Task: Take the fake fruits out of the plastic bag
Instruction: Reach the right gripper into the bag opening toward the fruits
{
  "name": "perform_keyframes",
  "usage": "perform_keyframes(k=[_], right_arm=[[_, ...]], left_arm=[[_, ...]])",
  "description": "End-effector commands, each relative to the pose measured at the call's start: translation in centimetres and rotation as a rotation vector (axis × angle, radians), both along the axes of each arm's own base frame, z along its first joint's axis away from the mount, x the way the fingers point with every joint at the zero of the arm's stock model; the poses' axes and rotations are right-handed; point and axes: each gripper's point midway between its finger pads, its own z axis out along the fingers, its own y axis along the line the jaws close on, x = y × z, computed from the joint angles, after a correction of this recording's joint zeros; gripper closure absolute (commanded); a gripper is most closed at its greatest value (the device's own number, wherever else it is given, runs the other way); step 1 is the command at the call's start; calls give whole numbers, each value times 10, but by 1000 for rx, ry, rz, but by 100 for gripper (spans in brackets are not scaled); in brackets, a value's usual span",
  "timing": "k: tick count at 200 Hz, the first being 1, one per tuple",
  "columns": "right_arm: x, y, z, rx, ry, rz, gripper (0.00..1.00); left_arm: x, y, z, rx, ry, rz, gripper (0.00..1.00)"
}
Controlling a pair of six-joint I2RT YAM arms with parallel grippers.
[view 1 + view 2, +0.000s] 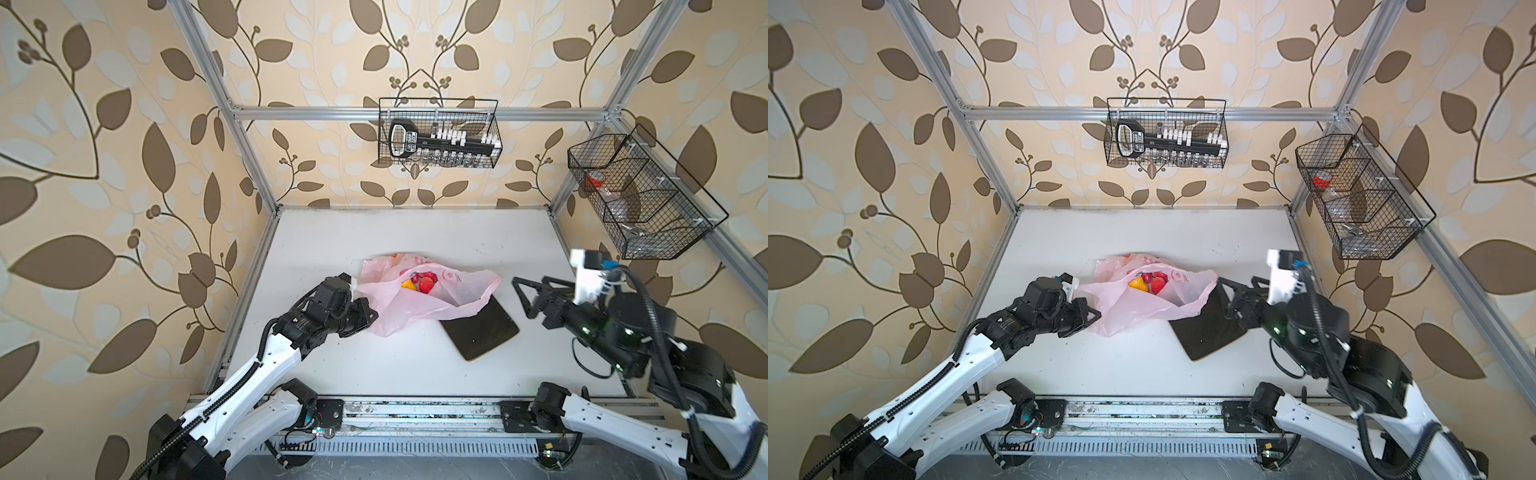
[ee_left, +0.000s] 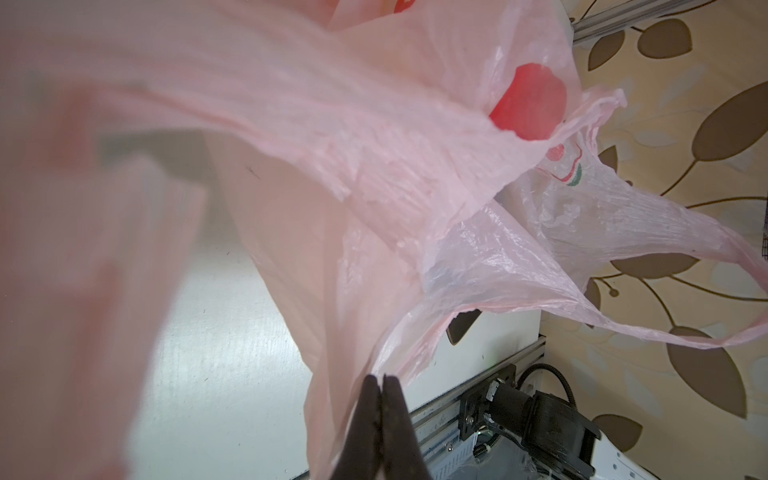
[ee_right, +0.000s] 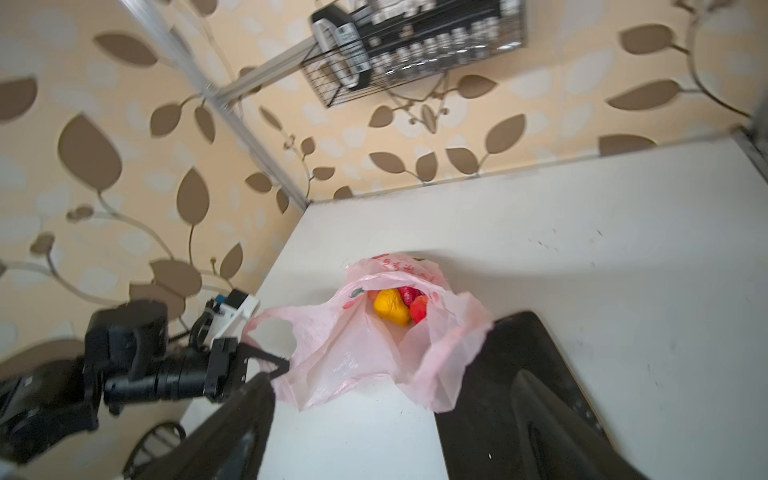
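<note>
The pink plastic bag lies crumpled mid-table with its mouth gaping towards the right. Inside the mouth I see fake fruits: a yellow one and red ones. My left gripper is shut on the bag's left rim, holding it up. Right of the bag my right gripper stands open and empty, clear of the plastic, near the dark tray.
A dark square tray lies partly under the bag's right side. Wire baskets hang on the back wall and the right frame. Aluminium rails edge the white table.
</note>
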Motion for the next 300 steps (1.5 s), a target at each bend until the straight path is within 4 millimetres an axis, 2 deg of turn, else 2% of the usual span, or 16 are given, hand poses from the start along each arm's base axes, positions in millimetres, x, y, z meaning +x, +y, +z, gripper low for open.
perform_keyframes(k=[1, 22, 52, 71, 90, 104, 113, 135, 155, 178, 223, 236, 248, 269, 280, 300], right_arm=[[11, 92, -32, -150, 25, 337, 21], [44, 124, -65, -222, 59, 315, 28], [83, 144, -119, -286, 90, 210, 42], [95, 152, -163, -324, 160, 169, 50], [107, 150, -195, -340, 204, 95, 52], [123, 137, -202, -347, 195, -37, 45], [132, 131, -208, -346, 191, -91, 45], [145, 130, -231, -312, 266, -89, 45], [138, 140, -257, -303, 348, -13, 45], [120, 154, -278, -303, 416, 88, 46], [54, 180, -322, -343, 520, 316, 46], [42, 188, -326, -322, 544, 377, 44], [46, 190, -320, -312, 530, 382, 42], [75, 189, -289, -254, 468, 331, 41], [93, 186, -274, -216, 441, 287, 37], [119, 180, -264, -176, 414, 200, 37]], left_arm=[[7, -8, 21, -35, -54, -10, 100], [6, -5, 25, -31, -64, -1, 100], [4, 1, 31, -25, -86, 18, 100], [4, 2, 34, -23, -92, 23, 100], [3, 2, 36, -27, -93, 20, 100], [3, 2, 36, -44, -76, 39, 100], [2, 2, 39, -58, -77, 46, 100], [-2, 5, 45, -70, -87, 59, 100], [-7, 12, 49, -57, -94, 78, 100], [-14, 21, 49, -45, -90, 104, 100], [-25, 33, 52, -32, -92, 134, 100], [-27, 35, 53, -31, -91, 137, 100], [-29, 35, 53, -28, -87, 128, 100], [-35, 32, 50, -23, -73, 89, 100], [-38, 30, 48, -28, -63, 72, 100], [-44, 27, 47, -41, -51, 40, 100]])
